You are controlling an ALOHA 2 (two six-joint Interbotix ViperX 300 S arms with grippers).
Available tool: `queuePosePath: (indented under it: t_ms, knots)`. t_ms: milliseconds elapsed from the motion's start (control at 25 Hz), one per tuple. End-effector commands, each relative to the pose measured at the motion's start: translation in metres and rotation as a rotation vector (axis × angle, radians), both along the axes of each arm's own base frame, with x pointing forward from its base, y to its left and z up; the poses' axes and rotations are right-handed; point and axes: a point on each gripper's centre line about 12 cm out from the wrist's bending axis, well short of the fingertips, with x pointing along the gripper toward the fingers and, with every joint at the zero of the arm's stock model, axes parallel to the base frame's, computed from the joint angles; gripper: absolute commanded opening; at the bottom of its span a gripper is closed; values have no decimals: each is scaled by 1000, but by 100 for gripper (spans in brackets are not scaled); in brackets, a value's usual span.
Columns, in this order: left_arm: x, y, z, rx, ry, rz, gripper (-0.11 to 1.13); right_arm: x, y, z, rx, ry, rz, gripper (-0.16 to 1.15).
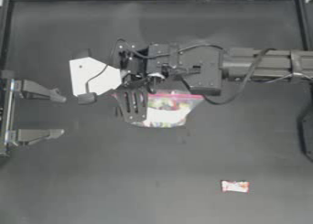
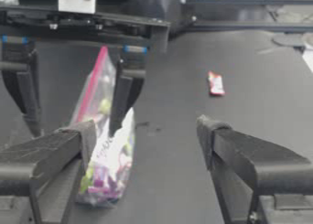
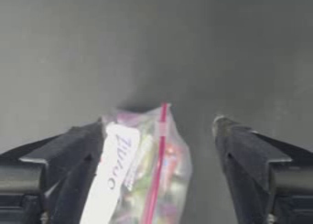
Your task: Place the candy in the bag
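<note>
task: put the candy in the bag; judged barely begun.
candy (image 1: 234, 186): a small white and pink-red wrapped sweet, lying bare on the table (image 1: 73, 186) toward its lower right corner as the top view shows it. nothing touches it and it is well apart from the bag.
bag (image 1: 164, 109): clear zip bag with a pink-red seal strip and multicoloured sweets inside, near the middle of the table.
right gripper (image 1: 131, 109): reaches across to the bag. its fingers are spread wide on either side of the bag's sealed end, one finger against the plastic, not pinching it.
left gripper (image 1: 58, 114): by the table's left edge, fingers wide and holding nothing, facing the bag.
done: apparently only the approach to the bag.
left: likely gripping the bag, opening it, fetching the candy and dropping it in.
seal: whether it is open, i cannot tell.
</note>
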Motion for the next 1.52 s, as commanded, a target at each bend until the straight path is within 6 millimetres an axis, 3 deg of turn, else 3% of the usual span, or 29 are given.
queuePosePath:
  t_ms: [40,200,1040,1320,1520]
  knots:
    - [3,1,3,0,-2,2,97,1,2,18,-3,-43,4,87]
    - [3,1,3,2,-1,1,97,2,4,17,-1,-43,8,81]
    - [3,1,3,0,-2,2,97,3,5,12,-2,-27,18,78]
    - [3,1,3,0,-2,2,97,5,6,10,-4,-24,21,67]
    - [3,1,3,0,-3,2,97,5,4,13,-6,-25,19,66]
